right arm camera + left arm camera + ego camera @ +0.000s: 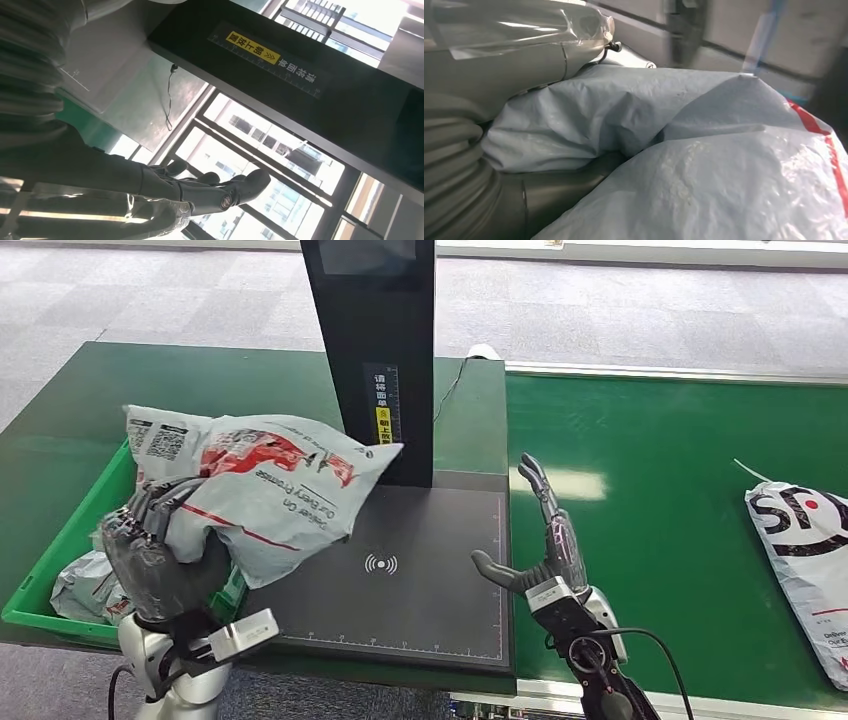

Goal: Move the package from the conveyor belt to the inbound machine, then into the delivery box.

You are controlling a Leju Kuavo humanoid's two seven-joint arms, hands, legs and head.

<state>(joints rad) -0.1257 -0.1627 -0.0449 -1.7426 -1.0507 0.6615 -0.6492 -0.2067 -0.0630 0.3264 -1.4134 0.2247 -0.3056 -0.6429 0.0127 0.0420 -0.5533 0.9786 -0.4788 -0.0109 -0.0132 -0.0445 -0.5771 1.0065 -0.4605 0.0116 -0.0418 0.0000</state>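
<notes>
Grey package (270, 490) held up in left hand (155, 555), fingers wrapped under it, over the left edge of the black inbound machine (420, 580) and the green delivery box (60, 550). Right hand (545, 545) empty, fingers spread, at machine's right edge. Second parcel (800, 560) lies on conveyor belt (660, 490).

Black scanner column (375, 350) blocks pad's (420, 570) far side; green bin (60, 560) already holds parcels.

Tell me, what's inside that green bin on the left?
The green bin holds at least one crumpled grey package. The left hand and its held package cover the rest.
</notes>
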